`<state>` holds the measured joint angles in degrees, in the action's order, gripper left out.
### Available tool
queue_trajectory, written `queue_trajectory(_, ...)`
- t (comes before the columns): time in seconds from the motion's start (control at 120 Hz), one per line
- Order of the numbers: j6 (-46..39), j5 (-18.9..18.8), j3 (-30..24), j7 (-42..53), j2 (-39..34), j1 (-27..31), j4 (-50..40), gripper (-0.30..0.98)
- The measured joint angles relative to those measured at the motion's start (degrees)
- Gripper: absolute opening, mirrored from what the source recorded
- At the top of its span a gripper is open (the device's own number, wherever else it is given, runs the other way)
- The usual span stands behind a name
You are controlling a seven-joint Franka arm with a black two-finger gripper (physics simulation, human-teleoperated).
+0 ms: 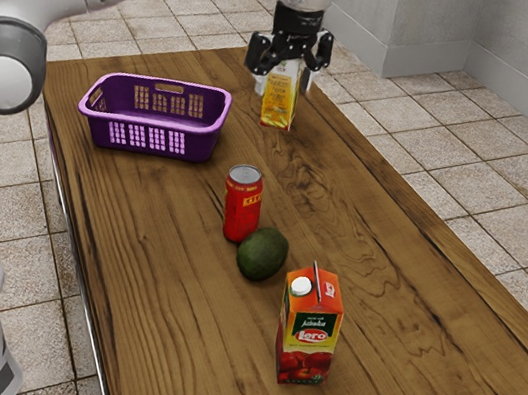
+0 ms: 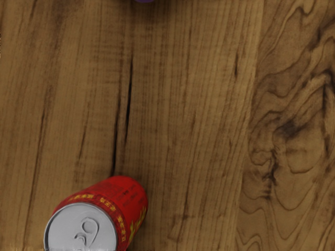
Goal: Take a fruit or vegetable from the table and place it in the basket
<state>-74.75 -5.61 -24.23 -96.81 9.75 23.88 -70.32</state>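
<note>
Gripper fingers around yellow bottle; avocado lies approx. midway btwn table's long edges, adj. drink can; basket upright nr far edge, presumably to receive it

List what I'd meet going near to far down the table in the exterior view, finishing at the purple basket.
Red juice carton → avocado → red can → purple basket.

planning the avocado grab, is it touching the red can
Cannot tell. In the exterior view the avocado overlaps the foot of the red can, hiding any contact or gap.
</note>
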Motion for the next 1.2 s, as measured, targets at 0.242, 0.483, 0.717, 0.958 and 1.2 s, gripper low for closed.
queue_trajectory(0.242,-0.5,2.2,-1.1,-12.1,-5.8,-0.9,-0.2,0.69)
queue_trajectory(0.483,2.4,4.8,12.2,-20.0,-8.6,-18.0,-0.3,0.69)
queue_trajectory(0.717,2.9,8.4,18.3,-24.6,-5.7,-21.6,-0.3,0.69)
queue_trajectory(0.958,0.1,6.1,19.8,-10.8,-7.1,-23.3,-8.5,0.68)
queue_trajectory(1.2,-16.8,0.5,18.6,4.9,-18.2,-29.4,-31.0,0.69)
